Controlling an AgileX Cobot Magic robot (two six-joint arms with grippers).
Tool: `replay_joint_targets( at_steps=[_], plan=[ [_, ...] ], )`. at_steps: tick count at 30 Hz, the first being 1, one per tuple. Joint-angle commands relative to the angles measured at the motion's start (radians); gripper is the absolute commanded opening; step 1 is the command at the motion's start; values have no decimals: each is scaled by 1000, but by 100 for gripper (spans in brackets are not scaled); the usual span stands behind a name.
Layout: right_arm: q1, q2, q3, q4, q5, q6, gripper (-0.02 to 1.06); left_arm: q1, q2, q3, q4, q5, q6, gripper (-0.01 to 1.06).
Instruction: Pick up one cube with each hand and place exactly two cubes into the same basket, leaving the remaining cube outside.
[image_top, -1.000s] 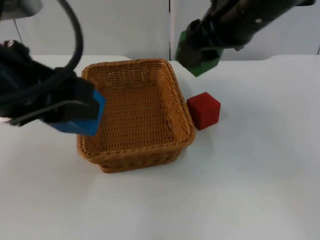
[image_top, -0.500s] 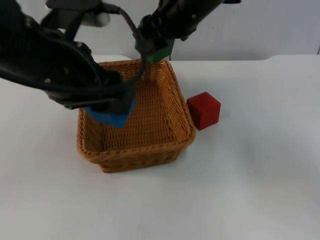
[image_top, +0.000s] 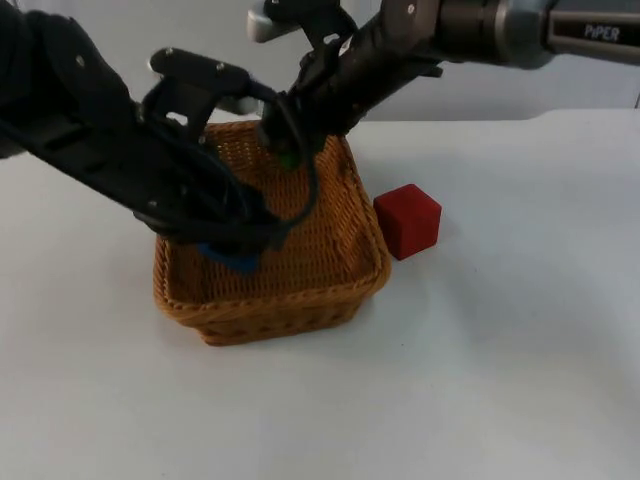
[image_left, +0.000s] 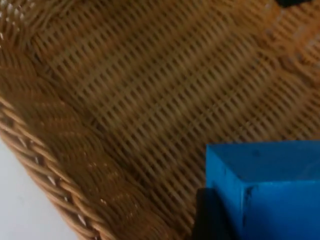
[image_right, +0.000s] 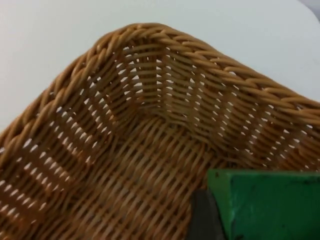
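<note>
Placing step: L gripper (image_top: 232, 252) grips blue cube (image_left: 265, 187), R gripper (image_top: 287, 150) grips green cube (image_right: 265, 202), both over basket (image_top: 345, 290). Next: release both; red cube (image_top: 407, 220) stays outside.

Both arms are black, built of rounded, bulky links with a matte finish. The right arm (image_top: 480, 25) has a smooth dark grey tubular segment printed with white lettering that reads "PiPER". The left arm (image_top: 90, 130) is thicker in outline, with a flat black bracket showing small pale screw heads.
</note>
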Motion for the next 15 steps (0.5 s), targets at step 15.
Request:
replay_joint_targets(
  at_steps=[15],
  plan=[
    [5, 29, -12, 48, -29, -9, 0, -7, 70, -7, -9, -54, 6, 0]
  ],
)
